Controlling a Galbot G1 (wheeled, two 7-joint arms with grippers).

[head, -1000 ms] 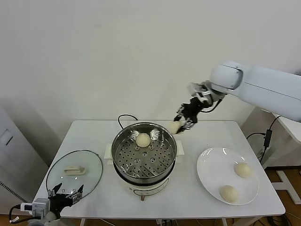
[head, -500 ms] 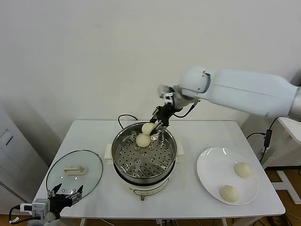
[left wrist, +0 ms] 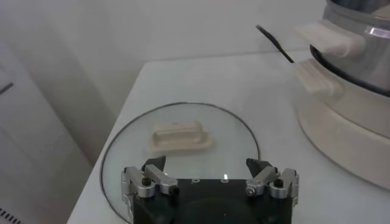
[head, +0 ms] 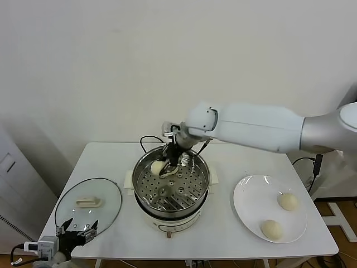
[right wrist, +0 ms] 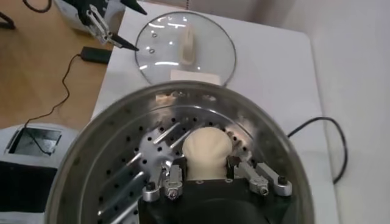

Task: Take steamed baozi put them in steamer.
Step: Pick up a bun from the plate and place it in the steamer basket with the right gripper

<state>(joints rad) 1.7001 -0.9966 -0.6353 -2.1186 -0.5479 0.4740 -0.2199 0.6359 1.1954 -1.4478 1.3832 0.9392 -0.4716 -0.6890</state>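
Head view: the right pincer [head: 167, 166] is gripping a baozi [head: 158, 166] low inside the steamer [head: 170, 184], hiding any bun behind it. Two baozi [head: 288, 201] are waiting on the plate [head: 248, 209]. The left pincer [head: 77, 230] is idling wide open at the tabletop's [head: 223, 234] near-left edge.

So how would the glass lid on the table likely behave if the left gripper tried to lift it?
The lid looks like smooth glass, so probably slippery at the rim and breakable if dropped. Its raised cream handle seems the safer hold. Lying flat, it should slide rather than roll if the open left gripper nudged it.
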